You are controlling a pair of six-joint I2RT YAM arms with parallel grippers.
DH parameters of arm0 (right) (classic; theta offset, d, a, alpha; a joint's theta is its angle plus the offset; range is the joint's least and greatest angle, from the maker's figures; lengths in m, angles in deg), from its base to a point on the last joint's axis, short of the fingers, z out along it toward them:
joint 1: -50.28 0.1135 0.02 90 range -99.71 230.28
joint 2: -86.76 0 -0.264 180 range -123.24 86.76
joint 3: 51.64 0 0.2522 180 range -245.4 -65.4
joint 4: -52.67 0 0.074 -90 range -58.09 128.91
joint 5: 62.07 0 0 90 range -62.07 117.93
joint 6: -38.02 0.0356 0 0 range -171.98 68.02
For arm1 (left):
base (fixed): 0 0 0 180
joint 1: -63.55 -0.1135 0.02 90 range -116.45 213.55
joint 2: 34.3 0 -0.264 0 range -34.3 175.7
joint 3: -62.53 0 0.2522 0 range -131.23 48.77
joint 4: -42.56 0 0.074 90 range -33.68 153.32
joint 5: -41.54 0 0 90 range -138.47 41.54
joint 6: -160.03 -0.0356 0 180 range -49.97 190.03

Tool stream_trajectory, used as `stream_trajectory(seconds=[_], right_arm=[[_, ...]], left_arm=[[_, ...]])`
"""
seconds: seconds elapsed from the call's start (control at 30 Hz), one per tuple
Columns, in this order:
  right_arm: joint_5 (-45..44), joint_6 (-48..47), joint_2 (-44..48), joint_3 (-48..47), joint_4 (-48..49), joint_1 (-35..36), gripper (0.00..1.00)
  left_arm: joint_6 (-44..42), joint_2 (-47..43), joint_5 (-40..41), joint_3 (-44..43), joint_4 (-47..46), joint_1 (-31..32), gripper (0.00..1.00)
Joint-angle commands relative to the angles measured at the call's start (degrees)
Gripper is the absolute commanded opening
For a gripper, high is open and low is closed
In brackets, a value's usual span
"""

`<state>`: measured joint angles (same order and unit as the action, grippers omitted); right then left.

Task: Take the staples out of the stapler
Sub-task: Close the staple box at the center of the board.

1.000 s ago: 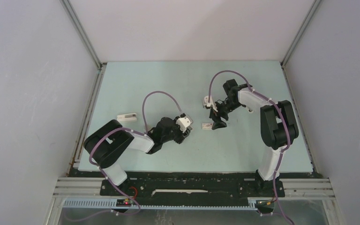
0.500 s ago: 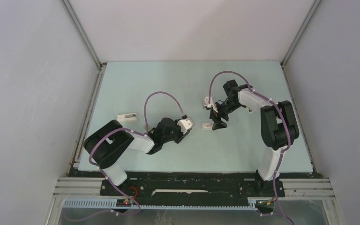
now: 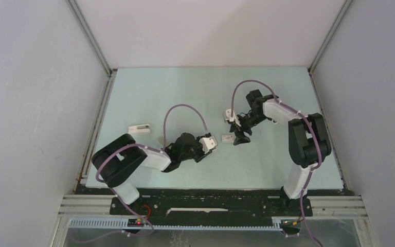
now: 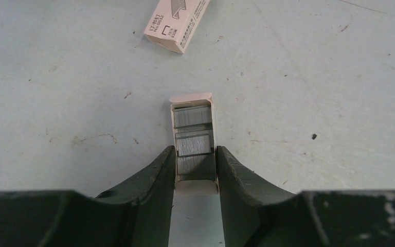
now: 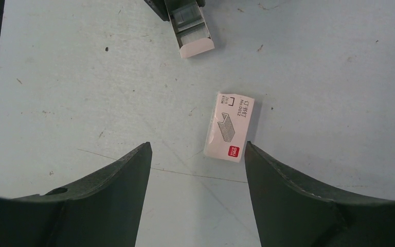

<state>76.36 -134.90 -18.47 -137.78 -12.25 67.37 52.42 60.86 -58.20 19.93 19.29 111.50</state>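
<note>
short silvery-grey staples (image 4: pixel 193 135) in three strips, laid end to end inside a small open cardboard tray (image 4: pixel 191 99), pale pink-white, no lid. tray pinched at its near end by the left gripper (image 4: pixel 195 157), one dark finger (image 4: pixel 157 180) pressed against each long side, far end sticking out past the fingertips. on or just above the pale table (image 4: pixel 313 77); cannot tell which. just beyond the tray and apart from it, a closed printed staple box (image 4: pixel 177 20), lying flat and skewed. from the right wrist, that same box below the spread fingers of the right gripper (image 5: pixel 196 149), jaws wide apart, grasping nothing, clear of the box. from above, both grippers near mid-table, tips turned toward each other with the box between them. well off to the left, near the table's edge, a small white oblong object (image 3: pixel 139 128), too small to identify.
</note>
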Motion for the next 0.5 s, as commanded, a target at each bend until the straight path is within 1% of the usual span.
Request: stream_trajectory(seconds=[0.0,0.27,0.47], right_arm=[[1.0,-3.5,2.5,0.4,-0.5,0.4,0.76],[-2.2,-4.4,1.0,0.4,2.3,1.7,0.76],[-4.6,-3.1,0.1,0.4,5.4,3.2,0.76]], left_arm=[[-1.8,-1.8,-0.8,2.0,1.8,0.9,0.41],[-1.8,-2.4,0.5,3.0,0.8,1.1,0.40],[-2.0,-2.8,1.1,3.4,0.2,1.2,0.40]])
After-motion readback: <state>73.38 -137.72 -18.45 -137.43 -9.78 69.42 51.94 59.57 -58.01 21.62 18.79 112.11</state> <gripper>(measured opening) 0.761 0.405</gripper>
